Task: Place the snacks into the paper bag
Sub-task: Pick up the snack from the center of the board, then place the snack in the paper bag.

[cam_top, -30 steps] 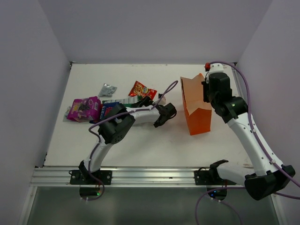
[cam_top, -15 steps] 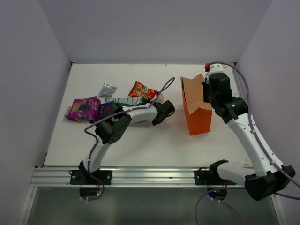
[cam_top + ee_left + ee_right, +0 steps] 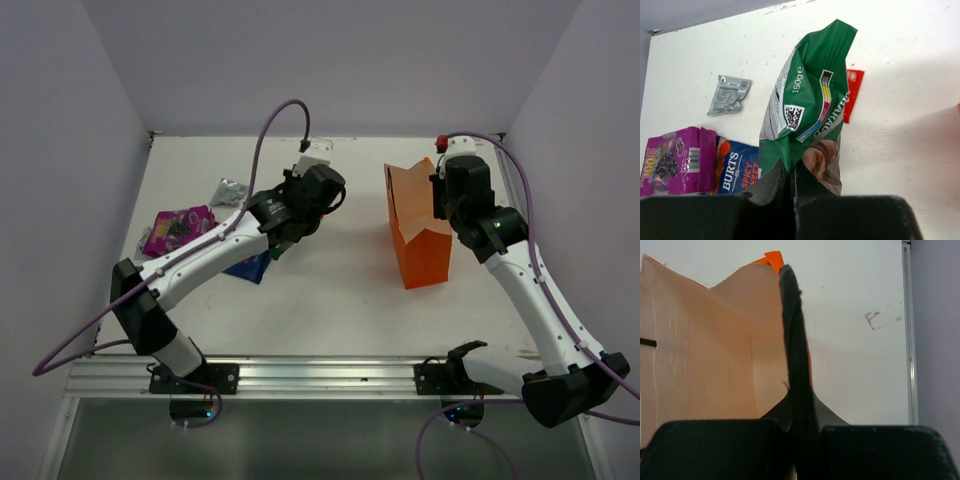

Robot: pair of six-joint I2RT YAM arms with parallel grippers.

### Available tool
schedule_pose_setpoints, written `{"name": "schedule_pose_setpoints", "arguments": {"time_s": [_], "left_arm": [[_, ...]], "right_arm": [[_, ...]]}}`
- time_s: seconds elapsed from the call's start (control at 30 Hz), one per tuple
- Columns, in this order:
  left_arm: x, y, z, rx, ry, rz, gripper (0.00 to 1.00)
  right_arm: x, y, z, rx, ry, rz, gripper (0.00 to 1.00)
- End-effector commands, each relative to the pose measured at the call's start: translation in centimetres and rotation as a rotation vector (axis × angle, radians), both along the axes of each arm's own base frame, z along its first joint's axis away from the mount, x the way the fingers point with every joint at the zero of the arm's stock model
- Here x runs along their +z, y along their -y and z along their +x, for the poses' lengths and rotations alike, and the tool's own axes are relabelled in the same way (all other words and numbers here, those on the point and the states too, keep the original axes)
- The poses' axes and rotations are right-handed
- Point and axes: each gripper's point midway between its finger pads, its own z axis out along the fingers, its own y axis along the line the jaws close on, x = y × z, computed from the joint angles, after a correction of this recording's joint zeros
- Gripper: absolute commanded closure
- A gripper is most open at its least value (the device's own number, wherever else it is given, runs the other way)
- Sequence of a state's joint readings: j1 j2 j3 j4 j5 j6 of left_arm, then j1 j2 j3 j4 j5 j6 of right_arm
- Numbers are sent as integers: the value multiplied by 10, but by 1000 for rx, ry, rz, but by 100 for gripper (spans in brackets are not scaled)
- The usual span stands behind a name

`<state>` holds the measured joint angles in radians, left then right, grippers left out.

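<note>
My left gripper (image 3: 792,172) is shut on the lower edge of the green-and-white snack (image 3: 810,115), which hangs clear of the table. From above, the left gripper (image 3: 288,232) hovers over the snack pile. Under it lie the red snack (image 3: 854,92), the blue snack (image 3: 737,170), the magenta snack (image 3: 675,160) and the silver snack (image 3: 729,94). The orange paper bag (image 3: 420,240) stands upright at the right. My right gripper (image 3: 440,195) is shut on its right wall, and the pale inside (image 3: 715,350) shows beside the right gripper (image 3: 792,300).
The white table (image 3: 330,300) is walled by lilac panels at the left, back and right. A metal rail (image 3: 320,375) runs along the near edge. A purple cable (image 3: 275,130) arcs above the left wrist.
The left gripper went from open to shut on the green-and-white snack and lifted it off the table, the arm rising almost straight up. The right arm and the bag stayed put.
</note>
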<state>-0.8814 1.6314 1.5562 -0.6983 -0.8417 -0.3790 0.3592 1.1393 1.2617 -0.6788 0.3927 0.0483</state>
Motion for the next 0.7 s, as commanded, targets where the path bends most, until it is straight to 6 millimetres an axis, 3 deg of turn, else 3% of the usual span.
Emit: {"name": "schedule_pose_setpoints", "arguments": {"time_s": [0.0,0.03,0.1,0.2,0.27,0.3,0.5,0.67], "left_arm": [[57,11,-9,-51,94,-243,100],[80,9,-14,-72,141,-319,100],[103,15,-24,-134,171,-427,100],[162,10,-46,-222,284,-624,100],[183,13,-57,-282,311,-709,100],[203,10,-64,-309,355,-769,100],[262,13,-90,-438,467,-999,100],[282,18,-96,-471,488,-1108,100]], "right_arm": [[5,-6,8,21,28,-1,100],[5,-10,7,30,25,-2,100],[2,-12,8,32,17,-11,100],[3,-15,9,30,23,-18,100],[4,-20,9,36,25,-15,100],[2,-21,9,32,24,-14,100],[-3,-29,10,31,16,-18,100],[23,-32,3,34,67,0,100]]}}
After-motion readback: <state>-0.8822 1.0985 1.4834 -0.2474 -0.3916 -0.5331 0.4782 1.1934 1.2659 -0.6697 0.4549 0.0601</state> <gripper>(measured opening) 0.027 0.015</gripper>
